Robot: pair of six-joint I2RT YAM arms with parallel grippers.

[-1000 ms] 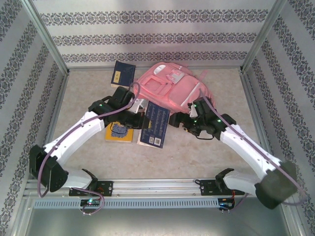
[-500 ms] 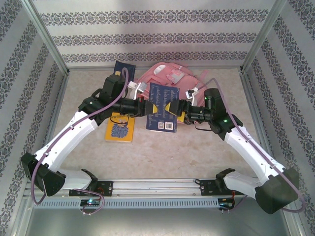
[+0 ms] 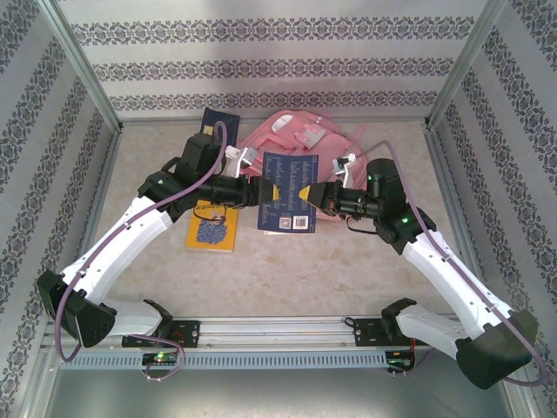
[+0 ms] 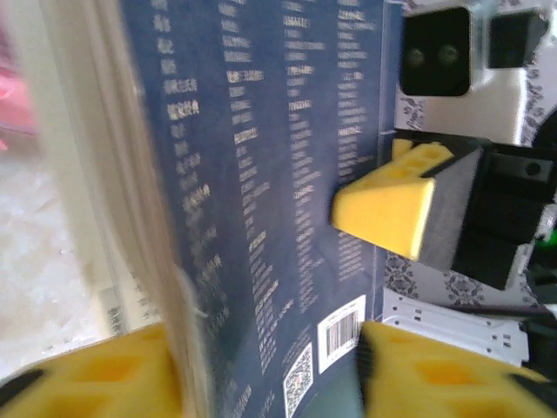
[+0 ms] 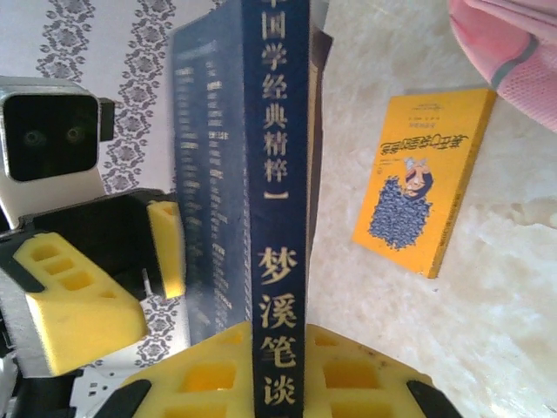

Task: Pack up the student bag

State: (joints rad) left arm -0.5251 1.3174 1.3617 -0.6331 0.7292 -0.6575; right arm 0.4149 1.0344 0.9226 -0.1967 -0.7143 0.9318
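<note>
A beige, stone-mottled table [image 3: 348, 270] stands in a booth of damask-striped wallpaper [image 3: 278, 61] and aluminium posts [image 3: 83, 74]. The student bag [image 3: 261, 139] lies at the far middle. Just nearer, a dark blue book [image 3: 287, 196] is held off the table. Its spine reads 国学经典精粹 一 梦溪笔谈, and its back cover has a barcode and QR code. The right gripper [image 3: 306, 193] is clamped on the book. The left gripper [image 3: 266, 193] has its fingers apart at the book's left edge. A yellow book [image 3: 212, 232] lies near left.

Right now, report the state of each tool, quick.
Left tool: open, jaws either side of the dark blue book, not clamping it.
Right tool: shut on the dark blue book.
</note>
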